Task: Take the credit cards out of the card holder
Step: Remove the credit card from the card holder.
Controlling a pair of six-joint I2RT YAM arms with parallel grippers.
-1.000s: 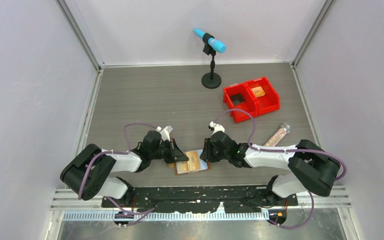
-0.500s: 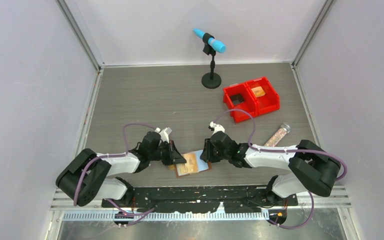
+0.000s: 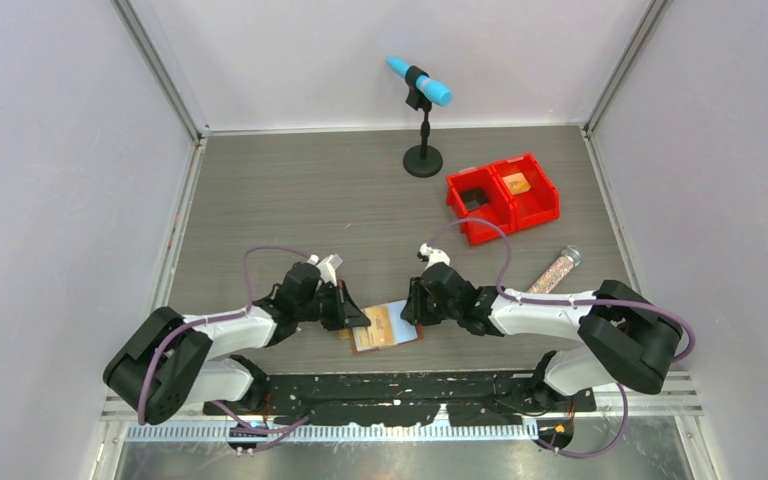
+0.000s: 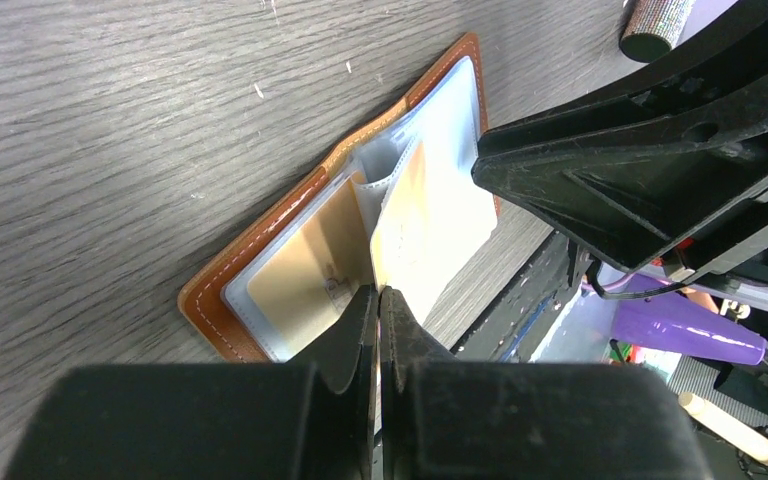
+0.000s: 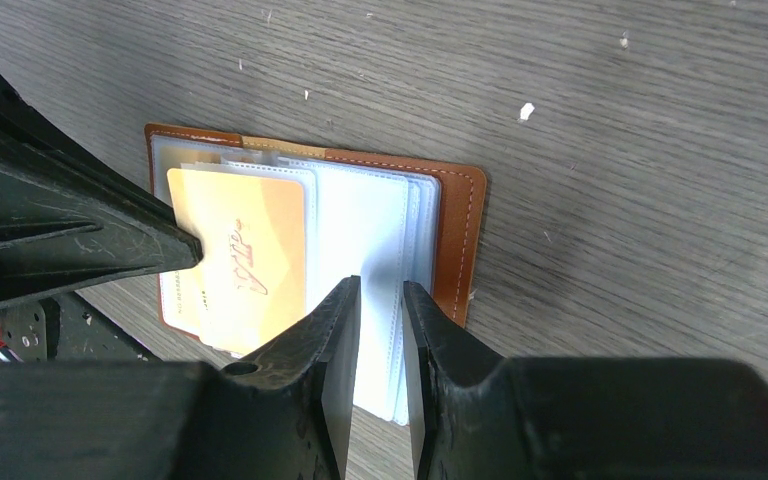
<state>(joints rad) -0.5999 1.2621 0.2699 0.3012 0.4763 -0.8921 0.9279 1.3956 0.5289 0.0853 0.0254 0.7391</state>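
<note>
since a second ago the left arm's elbow has swung outward and toward the near edge, while the left gripper (image 3: 358,318) has barely shifted and a pale page of the card holder (image 3: 392,330) now stands lifted. the card holder lies open on the table (image 3: 310,200) just in front of the arm bases, between the two grippers, its spine running roughly near to far. the left gripper is clamped shut, seemingly on the left edge of an orange credit card (image 5: 245,255) that stands tilted above the sleeves. the right gripper (image 5: 380,290) rests on the pale sleeves at the holder's right half, fingers narrowly parted; i cannot tell whether it pinches them or only presses. judged from this, the card must travel leftward, away from the right gripper, which anchors the holder; the left arm is the nearer one.
</note>
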